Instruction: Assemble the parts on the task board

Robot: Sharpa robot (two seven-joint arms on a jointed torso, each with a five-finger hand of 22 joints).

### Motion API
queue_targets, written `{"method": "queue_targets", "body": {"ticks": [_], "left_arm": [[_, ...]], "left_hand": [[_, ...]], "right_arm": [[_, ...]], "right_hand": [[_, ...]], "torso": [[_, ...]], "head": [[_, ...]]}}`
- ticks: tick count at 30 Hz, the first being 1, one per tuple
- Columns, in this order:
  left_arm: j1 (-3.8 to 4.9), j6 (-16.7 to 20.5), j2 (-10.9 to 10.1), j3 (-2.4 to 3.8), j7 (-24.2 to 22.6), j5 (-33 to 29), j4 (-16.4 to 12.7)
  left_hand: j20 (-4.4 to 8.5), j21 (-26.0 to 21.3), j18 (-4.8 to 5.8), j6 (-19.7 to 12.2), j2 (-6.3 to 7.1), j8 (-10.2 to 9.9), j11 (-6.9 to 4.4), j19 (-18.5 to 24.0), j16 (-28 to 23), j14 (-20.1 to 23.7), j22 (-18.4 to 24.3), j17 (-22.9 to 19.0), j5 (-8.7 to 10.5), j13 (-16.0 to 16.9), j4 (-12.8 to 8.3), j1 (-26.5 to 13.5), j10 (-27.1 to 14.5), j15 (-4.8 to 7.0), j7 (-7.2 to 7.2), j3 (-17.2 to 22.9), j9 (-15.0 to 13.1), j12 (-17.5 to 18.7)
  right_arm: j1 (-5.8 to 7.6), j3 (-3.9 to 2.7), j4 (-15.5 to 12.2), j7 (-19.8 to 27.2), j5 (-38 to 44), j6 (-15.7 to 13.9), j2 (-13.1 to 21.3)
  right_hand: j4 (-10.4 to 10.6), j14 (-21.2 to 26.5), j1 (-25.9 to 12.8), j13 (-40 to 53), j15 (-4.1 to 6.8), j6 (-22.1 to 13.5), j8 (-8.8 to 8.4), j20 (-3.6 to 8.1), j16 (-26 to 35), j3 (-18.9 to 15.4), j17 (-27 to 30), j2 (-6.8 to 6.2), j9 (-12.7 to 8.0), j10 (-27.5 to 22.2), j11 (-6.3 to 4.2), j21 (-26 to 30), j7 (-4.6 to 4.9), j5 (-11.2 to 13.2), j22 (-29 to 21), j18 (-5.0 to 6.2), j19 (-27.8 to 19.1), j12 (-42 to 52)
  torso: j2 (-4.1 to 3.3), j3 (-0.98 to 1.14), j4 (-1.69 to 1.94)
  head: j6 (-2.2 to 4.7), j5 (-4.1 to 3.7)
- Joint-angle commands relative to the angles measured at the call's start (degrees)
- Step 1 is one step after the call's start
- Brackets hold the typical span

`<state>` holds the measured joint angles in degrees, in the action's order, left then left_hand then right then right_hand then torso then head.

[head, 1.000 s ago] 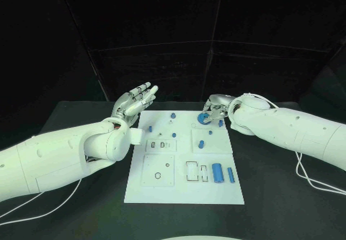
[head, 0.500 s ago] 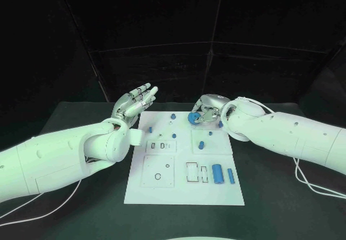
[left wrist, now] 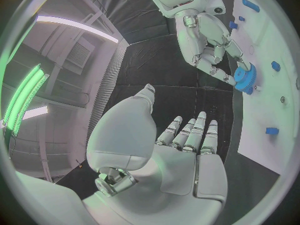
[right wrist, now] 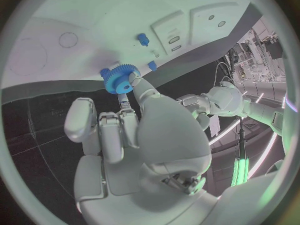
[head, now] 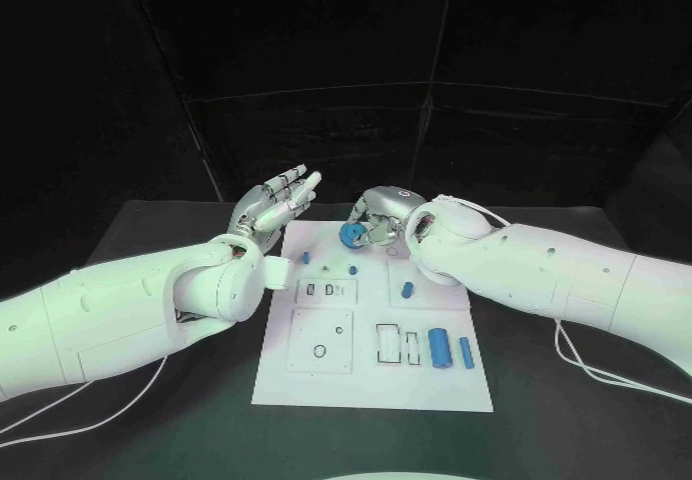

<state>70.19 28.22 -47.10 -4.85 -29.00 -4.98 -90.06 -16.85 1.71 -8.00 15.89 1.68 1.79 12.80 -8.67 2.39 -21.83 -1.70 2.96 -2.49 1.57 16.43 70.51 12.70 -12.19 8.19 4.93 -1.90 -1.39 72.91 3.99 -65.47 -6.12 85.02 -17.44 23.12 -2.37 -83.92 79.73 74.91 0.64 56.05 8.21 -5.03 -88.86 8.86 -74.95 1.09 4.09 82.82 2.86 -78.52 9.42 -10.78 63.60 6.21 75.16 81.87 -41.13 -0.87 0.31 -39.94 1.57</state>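
Gear: blue toothed gear (head: 351, 233) was pinched in the fingertips of the right hand (head: 378, 218), above the far end of the task board (head: 433, 390), left of its midline.
Right hand: fingers closed on the gear's rim, gear face tilted toward the board.
Left hand: left hand (head: 273, 204) was raised beside the board's far left corner, fingers spread, holding nothing.
Board: small blue pegs (head: 353, 270) stood near the far end; two blue cylinders (head: 438, 349) lay at the near right.
Step, judged: carrying the gear to its post.
Advice: level the gear, centre its bore over the post, then lower without forcing.
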Motion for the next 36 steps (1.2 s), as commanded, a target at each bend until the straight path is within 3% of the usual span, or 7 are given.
{"method": "queue_targets", "body": {"ticks": [1,18,36], "left_arm": [[0.1,-0.61,0.16,0.06,-0.28,0.51,-0.1],[0.12,-0.59,0.45,0.07,-0.19,0.75,-0.07],[0.12,-0.62,0.46,0.07,-0.11,0.79,-0.09]], "left_hand": [[0.06,0.36,-0.57,0.5,-0.64,0.2,0.24,-0.33,0.36,-0.57,-0.07,0.05,-0.24,0.08,-0.12,0.08,0.0,0.0,6.79,0.25,-0.08,-0.23],[0.06,0.36,-0.57,0.5,-0.64,0.2,0.24,-0.33,0.36,-0.57,-0.07,0.05,-0.24,0.08,-0.12,0.08,0.0,0.0,6.79,0.25,-0.08,-0.23],[0.06,0.36,-0.57,0.5,-0.64,0.2,0.24,-0.33,0.36,-0.57,-0.07,0.05,-0.24,0.08,-0.12,0.08,0.0,0.0,6.79,0.25,-0.08,-0.23]], "right_arm": [[0.1,-0.03,1.12,-0.98,2.25,-1.29,-1.3],[-0.71,0.04,5.44,-2.08,4.13,2.4,-5.43],[-0.99,0.1,6.57,-3.18,4.77,5.48,-6.09]], "right_hand": [[0.23,-5.5,-0.57,5.9,0.46,3.86,0.44,-0.14,-0.34,0.68,-12.34,0.1,0.49,0.25,0.02,-0.22,-1.74,0.36,0.06,-0.96,0.36,0.19],[0.58,-5.52,-2.15,5.3,0.23,3.0,-0.57,-0.3,-0.37,1.33,-12.46,-0.75,0.14,-0.31,0.34,-0.29,-1.36,1.42,0.23,-1.0,0.39,-0.49],[1.41,-5.51,-4.73,3.56,-0.88,-0.87,-3.8,-1.3,-0.37,0.9,-12.45,-3.38,-0.31,-2.02,1.62,-0.07,0.04,1.75,-0.15,-0.94,0.03,-2.35]], "torso": [[-0.05,0.04,-0.13],[0.02,0.07,-0.22],[0.02,0.13,-0.24]], "head": [[-0.01,0.13],[-0.57,0.32],[-0.68,0.33]]}}
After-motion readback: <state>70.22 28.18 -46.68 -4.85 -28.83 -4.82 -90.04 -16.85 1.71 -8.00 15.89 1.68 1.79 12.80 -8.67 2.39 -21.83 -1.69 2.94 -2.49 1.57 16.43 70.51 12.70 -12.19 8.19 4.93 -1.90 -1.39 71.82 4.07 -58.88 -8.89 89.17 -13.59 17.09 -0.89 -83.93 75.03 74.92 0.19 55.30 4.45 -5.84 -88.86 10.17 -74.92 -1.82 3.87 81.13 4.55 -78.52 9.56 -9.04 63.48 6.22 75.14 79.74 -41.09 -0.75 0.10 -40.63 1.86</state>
